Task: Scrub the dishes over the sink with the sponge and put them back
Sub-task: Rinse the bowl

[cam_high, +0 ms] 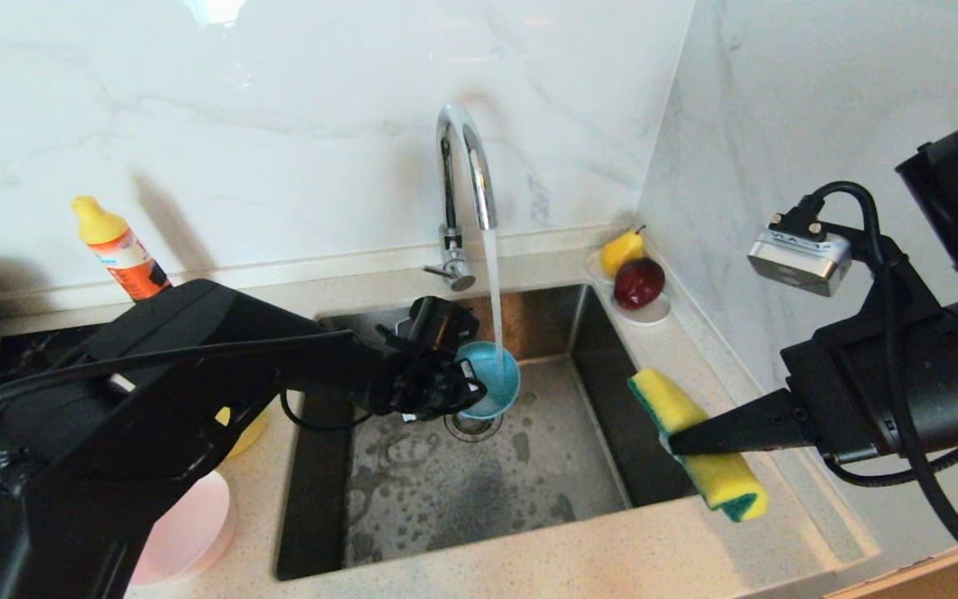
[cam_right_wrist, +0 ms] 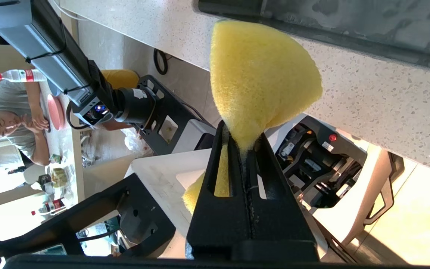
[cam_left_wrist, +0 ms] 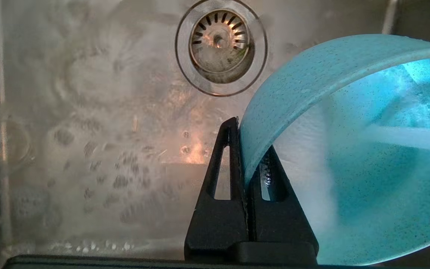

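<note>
Two bowls (cam_high: 196,516) sit half hidden behind the left arm (cam_high: 196,366).

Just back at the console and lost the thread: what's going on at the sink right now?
The left gripper is shut on the rim of the light blue bowl, holding it tilted under the running faucet above the sink, near the drain. The right gripper is shut on the sponge, held off to the sink's right edge, apart from the bowl. The pink bowl and the yellow bowl sit on the counter to the left.
</note>
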`<state>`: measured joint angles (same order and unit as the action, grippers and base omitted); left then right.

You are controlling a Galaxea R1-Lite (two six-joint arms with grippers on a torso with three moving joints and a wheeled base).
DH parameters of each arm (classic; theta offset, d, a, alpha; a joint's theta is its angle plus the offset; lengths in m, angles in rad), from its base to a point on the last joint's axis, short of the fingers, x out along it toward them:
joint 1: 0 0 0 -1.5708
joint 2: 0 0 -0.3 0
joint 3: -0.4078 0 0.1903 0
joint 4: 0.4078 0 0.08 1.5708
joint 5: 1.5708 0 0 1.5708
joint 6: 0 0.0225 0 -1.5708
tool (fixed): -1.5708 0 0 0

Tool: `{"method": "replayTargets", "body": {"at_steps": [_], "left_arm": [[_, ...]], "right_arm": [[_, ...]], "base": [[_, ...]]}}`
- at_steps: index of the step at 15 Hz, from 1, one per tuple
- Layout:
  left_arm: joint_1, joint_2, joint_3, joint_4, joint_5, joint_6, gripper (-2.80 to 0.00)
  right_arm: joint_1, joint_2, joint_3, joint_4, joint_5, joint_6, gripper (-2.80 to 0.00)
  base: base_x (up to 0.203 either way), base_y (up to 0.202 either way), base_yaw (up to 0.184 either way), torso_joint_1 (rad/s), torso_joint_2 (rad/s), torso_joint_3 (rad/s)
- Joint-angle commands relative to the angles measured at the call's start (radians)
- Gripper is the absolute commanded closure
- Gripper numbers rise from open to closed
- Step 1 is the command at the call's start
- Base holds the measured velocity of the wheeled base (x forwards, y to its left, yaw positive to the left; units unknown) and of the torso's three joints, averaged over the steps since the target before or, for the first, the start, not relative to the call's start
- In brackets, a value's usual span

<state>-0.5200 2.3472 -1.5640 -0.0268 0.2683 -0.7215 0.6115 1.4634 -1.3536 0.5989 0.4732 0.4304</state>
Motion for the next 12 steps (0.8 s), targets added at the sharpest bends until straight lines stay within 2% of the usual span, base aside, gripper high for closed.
{"method": "replayTargets", "body": {"at_steps": [1,8,12], "left_arm": [[0.0,-0.008,0.005,-0.001,0.003,-0.007,0.0],[0.004,-0.079,0.052,0.0,0.019,-0.005,0.0],[0.061,-0.308,0.16,-0.041,0.065,0.033,0.0]], "right_arm": [[0.001,-0.001,0.001,-0.004,0.004,0.002,0.0],[0.001,-0.011,0.006,-0.007,0.004,0.007,0.0],[0.001,-0.011,0.008,-0.008,0.004,0.007,0.0]], "base": [[0.0,0.0,0.0,0.0,0.0,0.0],[0.0,0.0,0.0,0.0,0.0,0.0],[0.0,0.0,0.0,0.0,0.0,0.0]]}}
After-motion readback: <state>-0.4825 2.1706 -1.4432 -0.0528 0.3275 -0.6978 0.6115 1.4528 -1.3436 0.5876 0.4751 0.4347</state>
